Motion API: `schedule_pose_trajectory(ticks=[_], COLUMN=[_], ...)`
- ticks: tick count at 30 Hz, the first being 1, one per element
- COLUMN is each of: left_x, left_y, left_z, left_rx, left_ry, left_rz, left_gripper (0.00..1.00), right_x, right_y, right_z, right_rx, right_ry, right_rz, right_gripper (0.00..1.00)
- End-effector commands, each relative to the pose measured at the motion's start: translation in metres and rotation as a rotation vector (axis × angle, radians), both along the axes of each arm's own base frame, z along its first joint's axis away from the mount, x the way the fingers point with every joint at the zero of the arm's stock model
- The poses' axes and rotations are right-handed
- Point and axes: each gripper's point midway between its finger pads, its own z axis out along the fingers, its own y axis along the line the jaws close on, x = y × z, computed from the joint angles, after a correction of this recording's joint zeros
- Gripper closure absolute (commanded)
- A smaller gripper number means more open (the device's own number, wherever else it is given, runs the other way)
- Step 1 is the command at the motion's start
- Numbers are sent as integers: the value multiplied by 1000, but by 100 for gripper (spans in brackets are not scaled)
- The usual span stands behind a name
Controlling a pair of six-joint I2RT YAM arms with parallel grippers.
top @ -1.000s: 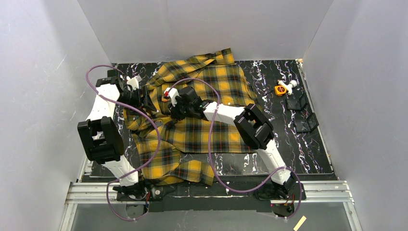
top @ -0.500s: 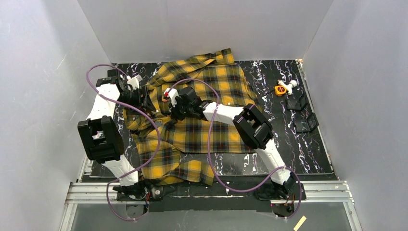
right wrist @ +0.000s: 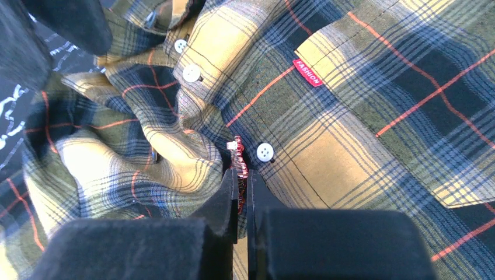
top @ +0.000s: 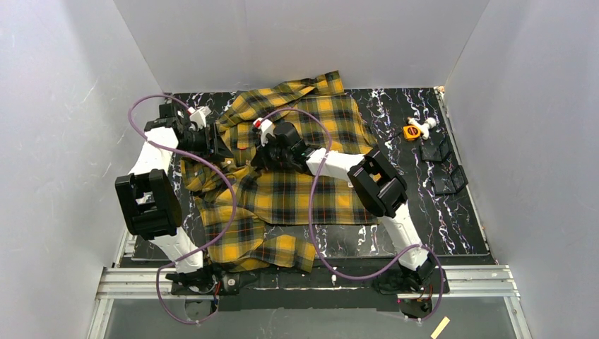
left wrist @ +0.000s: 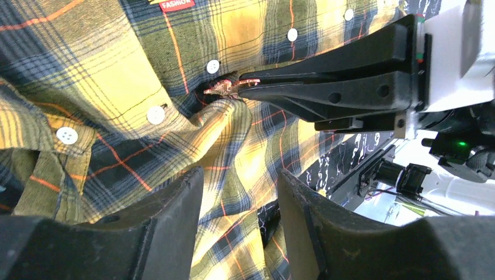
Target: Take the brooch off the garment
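The brooch (right wrist: 237,161) is a tiny irregular piece with a reddish toothed edge and a pale speck at its top. It sits on the button placket of the garment (right wrist: 362,134), and the right jaws are closed on it from 6 o'clock. In the left wrist view the brooch (left wrist: 224,88) shows as a coppery glint at the tip of those dark jaws. A white button (right wrist: 265,152) lies just beside it at 3 o'clock, and a small red label (right wrist: 307,73) reading "FASHION" is sewn to the pocket edge at 1 o'clock. The left jaws stand apart above the plaid with nothing between them. The garment lies rumpled on the black marbled counter (top: 424,212).
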Motion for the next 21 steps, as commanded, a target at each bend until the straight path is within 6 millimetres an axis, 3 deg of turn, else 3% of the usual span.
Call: schedule_pose_trajectory(ticks=[1,6,21], left_x=[8,10,5], left_y=[-9,-11,-14], left_z=[14,3,-10], left_rx=[-72,-104,-125], left_ry=[-114,-87,-66], left_rz=[-6,49,56], left_gripper=[49,40,44], right_x=[5,6,6], right_y=[5,1,-8], right_z=[66,68,61], right_rx=[195,247,269], right_ry=[4,84,163], right_rz=[-9,-24,-40], right_gripper=[99,99,99])
